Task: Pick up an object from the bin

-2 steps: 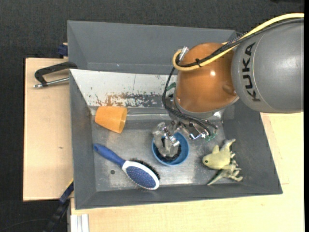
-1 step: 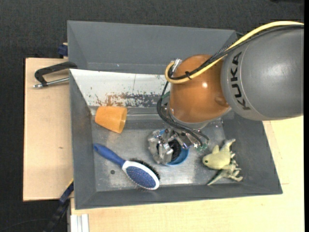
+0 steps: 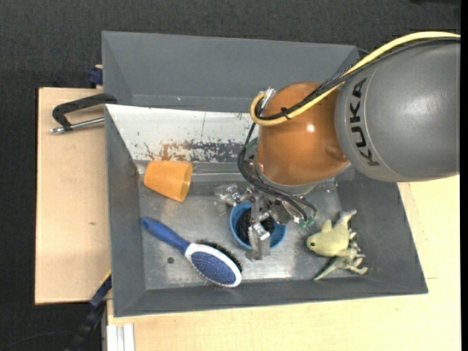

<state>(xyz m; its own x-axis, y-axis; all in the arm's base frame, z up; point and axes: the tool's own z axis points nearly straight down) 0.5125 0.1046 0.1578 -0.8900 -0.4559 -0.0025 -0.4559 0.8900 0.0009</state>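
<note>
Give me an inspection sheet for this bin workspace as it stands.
Surface: grey metal bin, floor scuffed, brownish specks on the back wall.
Job's things: blue round container at the centre, directly under the claw.
Clutter: orange cup on its side, back left; blue-handled brush, front left; yellow toy dinosaur, right.
Grippers: claw low at the blue round container.
Cables: yellow cable looped over the arm's orange cover.
Surroundings: dark floor around the bin.
</note>
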